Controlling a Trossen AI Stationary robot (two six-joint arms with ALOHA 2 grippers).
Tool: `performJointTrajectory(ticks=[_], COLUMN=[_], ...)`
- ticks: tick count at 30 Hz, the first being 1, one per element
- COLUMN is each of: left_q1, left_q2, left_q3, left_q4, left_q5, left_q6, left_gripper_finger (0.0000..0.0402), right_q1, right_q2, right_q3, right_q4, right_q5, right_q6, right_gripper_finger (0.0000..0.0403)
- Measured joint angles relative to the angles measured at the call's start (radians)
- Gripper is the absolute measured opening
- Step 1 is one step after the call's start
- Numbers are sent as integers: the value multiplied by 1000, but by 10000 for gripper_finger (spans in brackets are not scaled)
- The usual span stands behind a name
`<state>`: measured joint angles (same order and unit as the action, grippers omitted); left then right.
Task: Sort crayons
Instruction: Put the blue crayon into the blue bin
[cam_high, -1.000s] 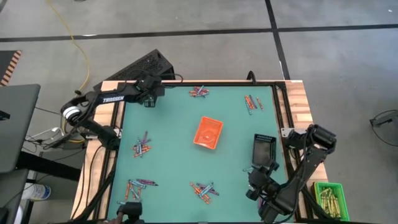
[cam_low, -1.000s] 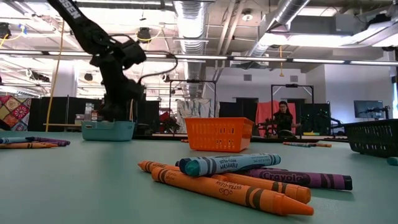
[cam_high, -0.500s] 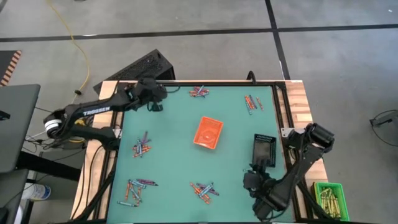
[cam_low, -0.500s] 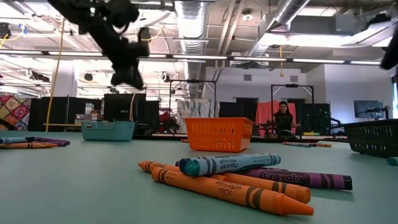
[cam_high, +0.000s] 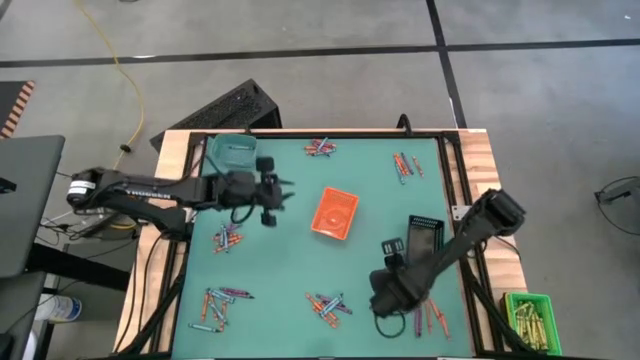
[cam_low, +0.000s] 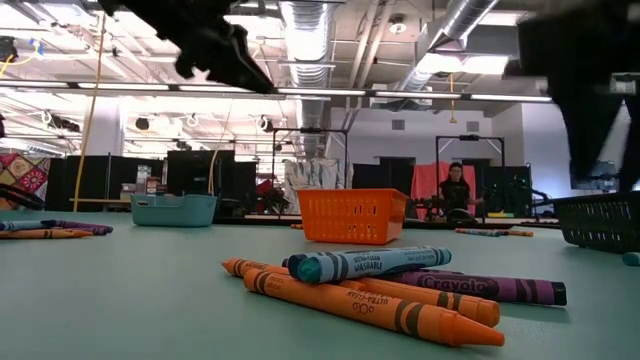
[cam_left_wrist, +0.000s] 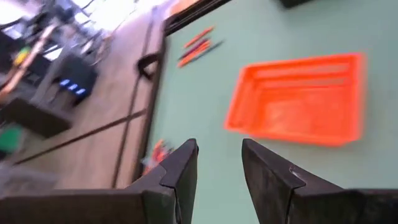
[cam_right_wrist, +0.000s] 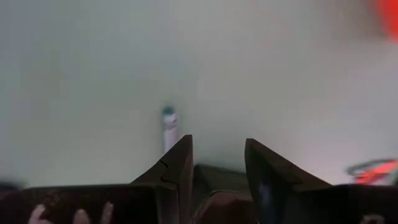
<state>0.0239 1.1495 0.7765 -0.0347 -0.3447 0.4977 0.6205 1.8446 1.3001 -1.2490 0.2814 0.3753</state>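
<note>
Crayons lie in loose groups on the green mat: near middle (cam_high: 328, 305), near right (cam_high: 425, 320), near left (cam_high: 220, 300), left (cam_high: 228, 238), far middle (cam_high: 320, 148) and far right (cam_high: 405, 165). My left gripper (cam_high: 285, 190) hangs open above the mat, pointing at the orange tray (cam_high: 335, 212); its fingers (cam_left_wrist: 180, 174) hold nothing. My right gripper (cam_high: 380, 298) is open and points down, just right of the near-middle group. A blue crayon's end (cam_right_wrist: 169, 124) shows beyond its fingers. In the low view the near-middle crayons (cam_low: 380, 290) lie piled across one another.
A teal tray (cam_high: 232, 152) stands at the far left corner and a black tray (cam_high: 424, 238) at the right, behind my right arm. A green bin of yellow-olive sticks (cam_high: 530, 318) sits off the table's near right corner. Bare mat lies between the trays.
My left gripper has swung from over the teal tray at the far left corner toward the table's middle, rising and levelling out, and now faces the orange tray; the teal tray shows again. My right gripper has gone toward the left from the near right corner, rolling its wrist, uncovering crayons there.
</note>
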Motion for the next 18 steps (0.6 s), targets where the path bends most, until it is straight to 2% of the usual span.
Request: performJointTrajectory(ticks=[3,8,12,18], left_q1=[-77,-172,-211,-235], left_q2=[15,29,29,29], left_q3=[0,0,0,0], left_q4=[3,1,3,3], left_q5=[-4,-36,-38,-41], left_q6=[-20,-47,-59,-76], left_gripper_finger=[117,117,117,116], right_q1=[-35,-69,-94,-122], right_q2=[0,0,0,0], right_q3=[-67,-147,-175,-176], right_q4=[33,111,181,175], right_q5=[-78,-118,-183,-204], right_q6=[-44,-100,-145,-171], right_gripper_finger=[137,137,137,135])
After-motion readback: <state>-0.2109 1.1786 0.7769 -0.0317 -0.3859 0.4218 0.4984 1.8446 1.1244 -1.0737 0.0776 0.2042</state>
